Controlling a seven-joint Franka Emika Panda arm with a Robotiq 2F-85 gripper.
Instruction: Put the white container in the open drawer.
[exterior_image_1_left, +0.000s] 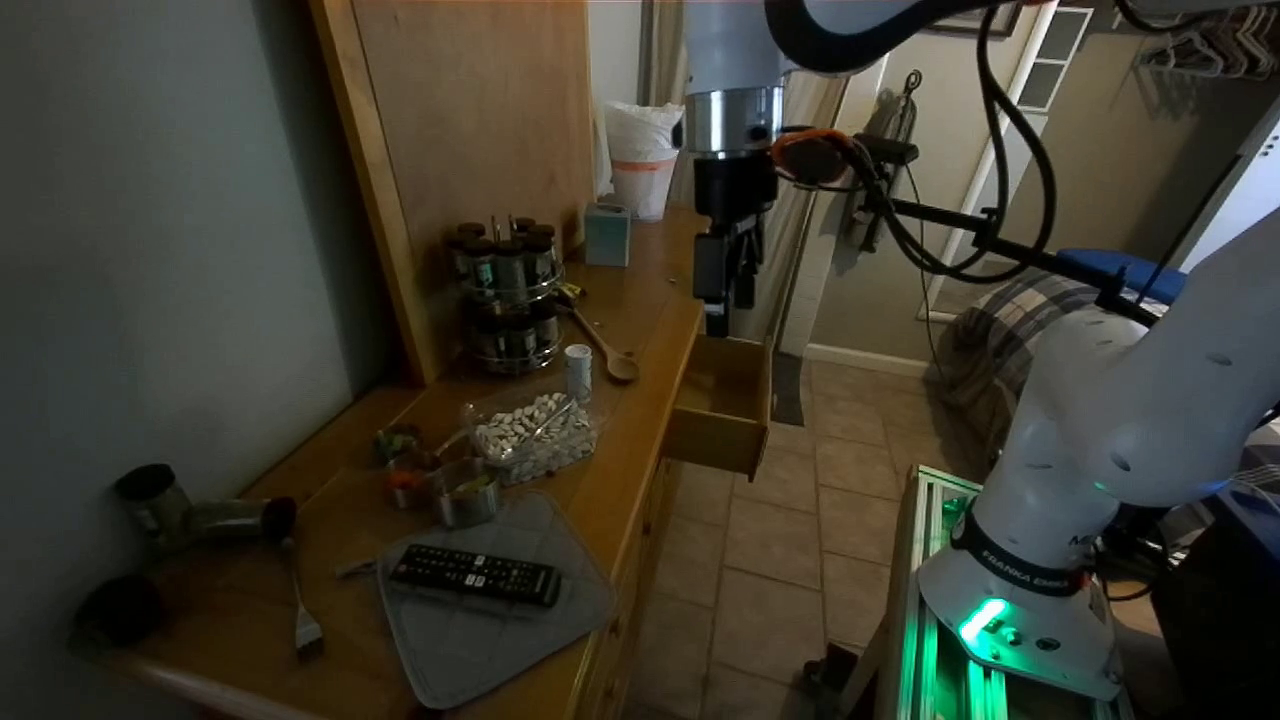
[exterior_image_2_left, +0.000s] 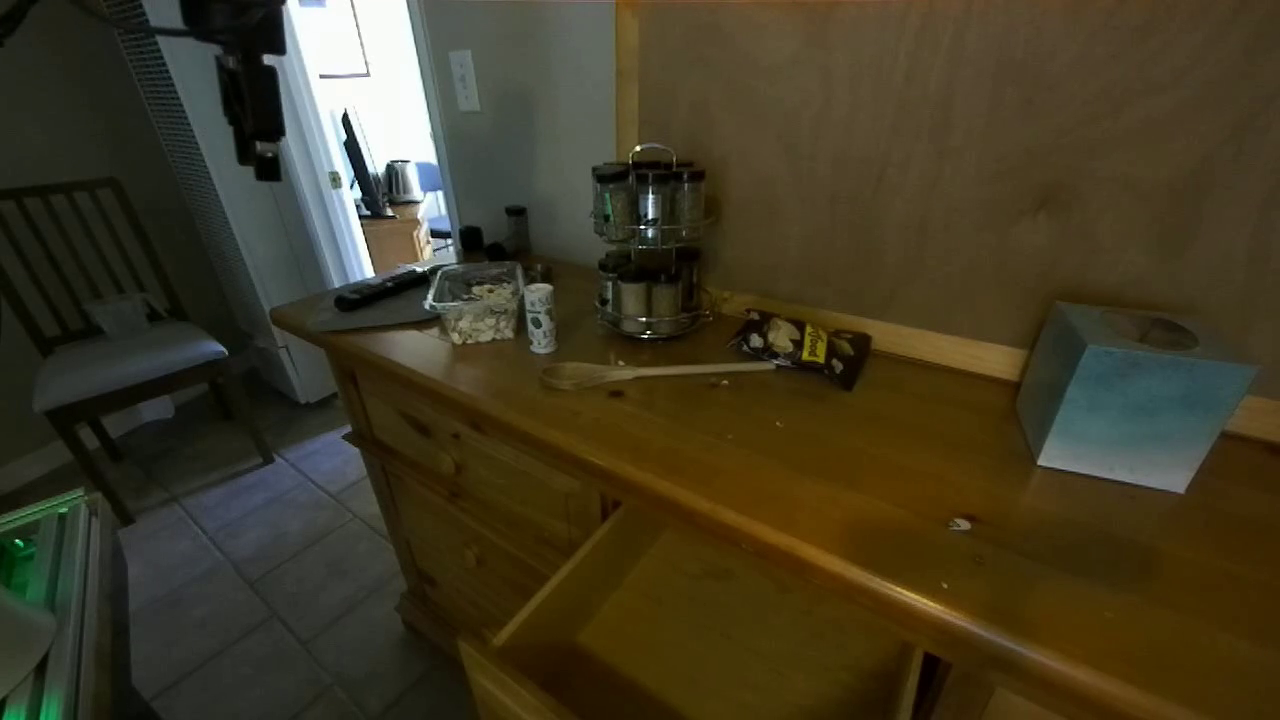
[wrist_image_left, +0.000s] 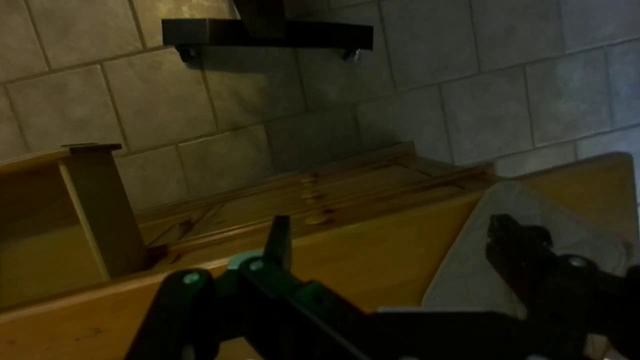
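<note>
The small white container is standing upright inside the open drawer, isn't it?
Not quite: the small white container does stand upright, but on the counter, not inside the open drawer; both exterior views show this.

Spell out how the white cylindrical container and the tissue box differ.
The white cylindrical container is round and slim; the tissue box is flat-sided and bulkier. The container is white with dark print; the box is blue-green, fading to white toward its base. Both stand upright on the wooden counter.
</note>
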